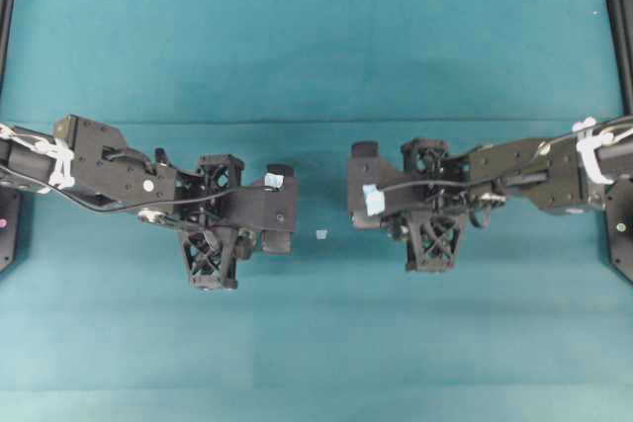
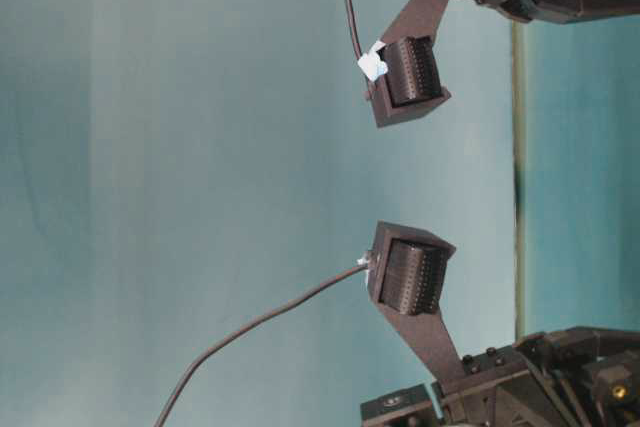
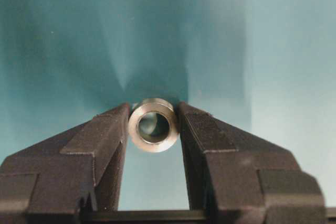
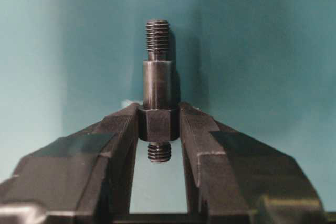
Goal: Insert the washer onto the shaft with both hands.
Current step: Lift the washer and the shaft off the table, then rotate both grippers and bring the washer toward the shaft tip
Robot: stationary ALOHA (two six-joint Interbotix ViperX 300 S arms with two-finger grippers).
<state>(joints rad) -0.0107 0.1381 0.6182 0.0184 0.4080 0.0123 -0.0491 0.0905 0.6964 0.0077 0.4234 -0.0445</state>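
Observation:
In the left wrist view my left gripper is shut on the washer, a small silvery ring pinched by its sides between the fingertips, its hole facing the camera. In the right wrist view my right gripper is shut on the shaft, gripping its hexagonal section. The shaft's smooth step and threaded tip stick out past the fingertips, and a short threaded end shows behind them. Overhead, the left gripper and right gripper face each other across a small gap. The washer and shaft are hidden there.
A tiny pale scrap lies on the teal table between the two grippers. Black frame posts stand at the far left and right edges. The table-level view shows only gripper bodies and cables.

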